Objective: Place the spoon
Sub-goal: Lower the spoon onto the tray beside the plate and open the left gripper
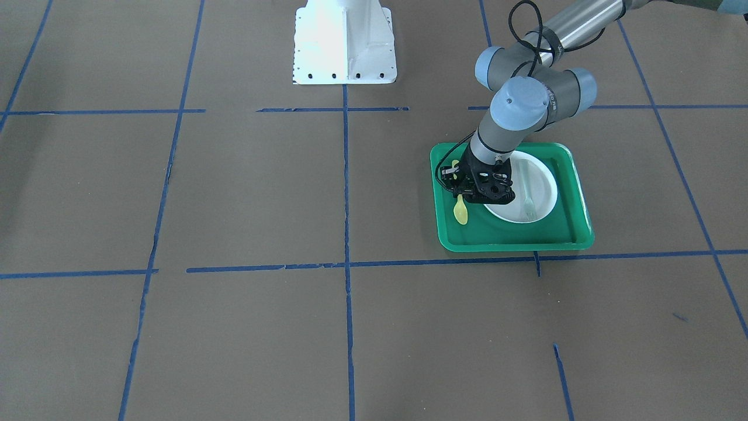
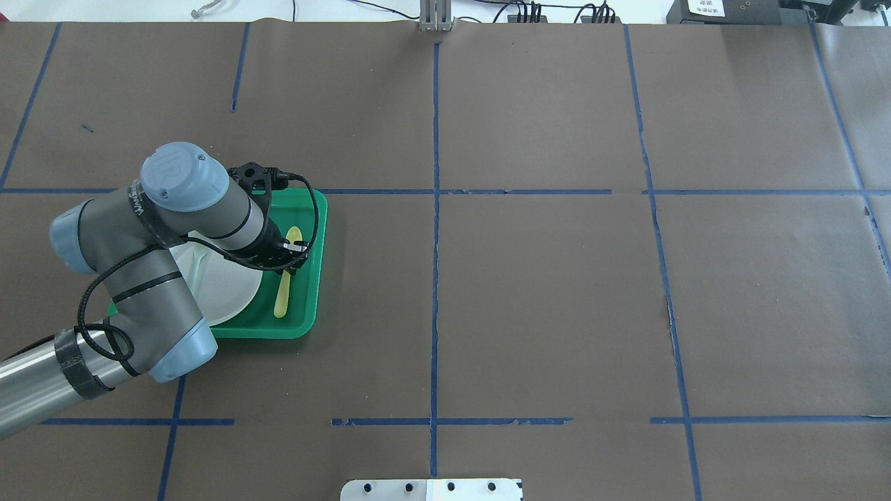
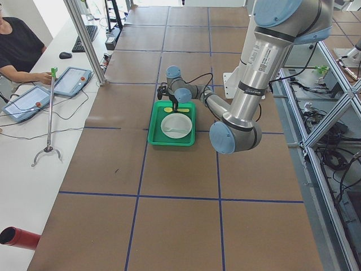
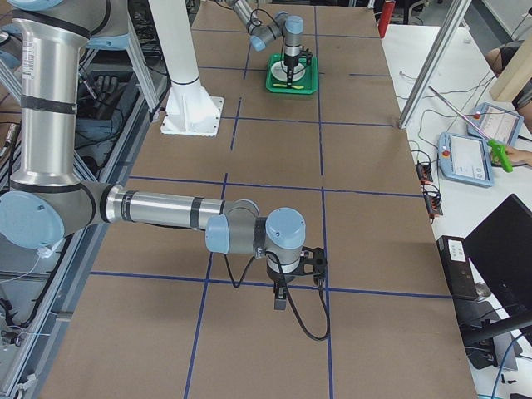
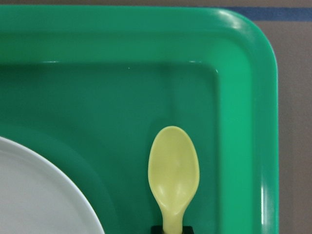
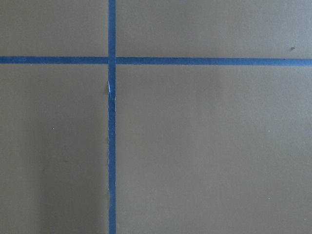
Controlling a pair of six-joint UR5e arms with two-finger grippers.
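Observation:
The yellow spoon (image 1: 461,213) lies low along the green tray (image 1: 514,237), beside the white plate (image 1: 540,187). In the overhead view the spoon (image 2: 281,299) runs along the tray's (image 2: 314,229) right side, next to the plate (image 2: 230,292). My left gripper (image 2: 289,254) sits over the spoon's handle, and its fingers look closed on it. In the left wrist view the spoon's bowl (image 5: 174,170) points away just above the tray floor (image 5: 97,107). My right gripper (image 4: 280,299) hangs over bare table far from the tray; I cannot tell if it is open or shut.
A pale grey-green fork (image 1: 527,193) lies on the plate. The white robot base (image 1: 345,44) stands at mid-table on the robot's side. Brown paper with blue tape lines (image 6: 112,146) covers the table. An operator sits at a side desk (image 3: 22,51).

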